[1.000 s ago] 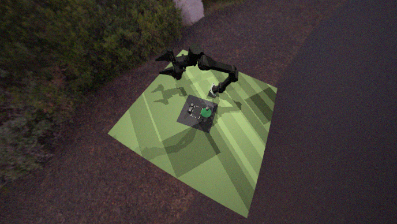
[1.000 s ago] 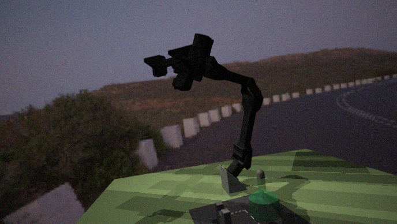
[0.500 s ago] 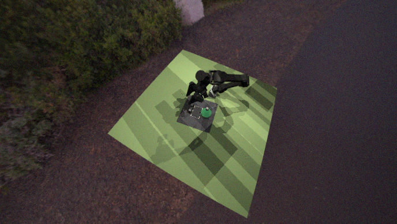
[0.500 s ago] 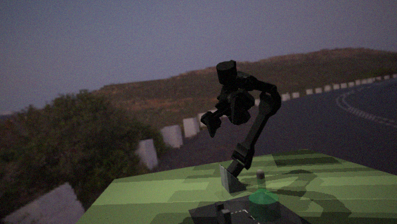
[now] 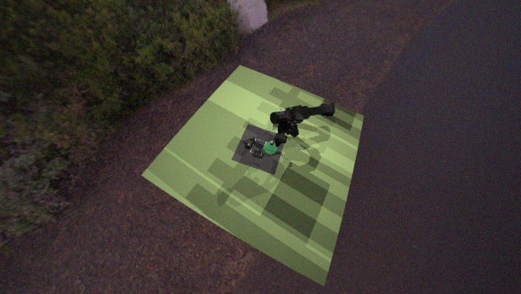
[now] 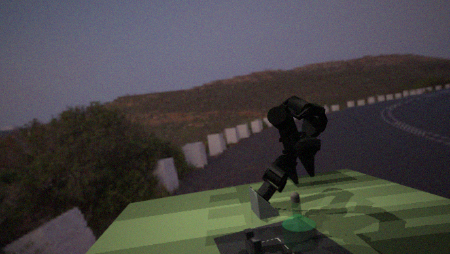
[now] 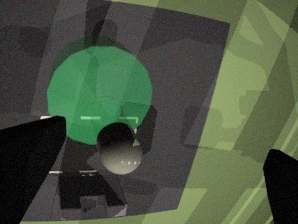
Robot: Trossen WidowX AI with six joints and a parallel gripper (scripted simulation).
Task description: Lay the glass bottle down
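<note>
From the top, the bottle (image 5: 270,148) (image 6: 299,224) (image 7: 100,90) is seen standing beside the dashed outline (image 5: 257,154) (image 6: 278,239) (image 7: 90,118). In the exterior view, the gripper (image 6: 306,180) (image 7: 168,144) is held above it. At the wrist, nothing is gripped between wide-spread fingers; the neck might be knocked if lowered off-centre.

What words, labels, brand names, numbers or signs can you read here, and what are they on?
None that I can read. The green bottle shows no label. The dark mat carries a dashed outline, but no readable lettering. On the black arm, any marking would be too dark or small to read.
</note>
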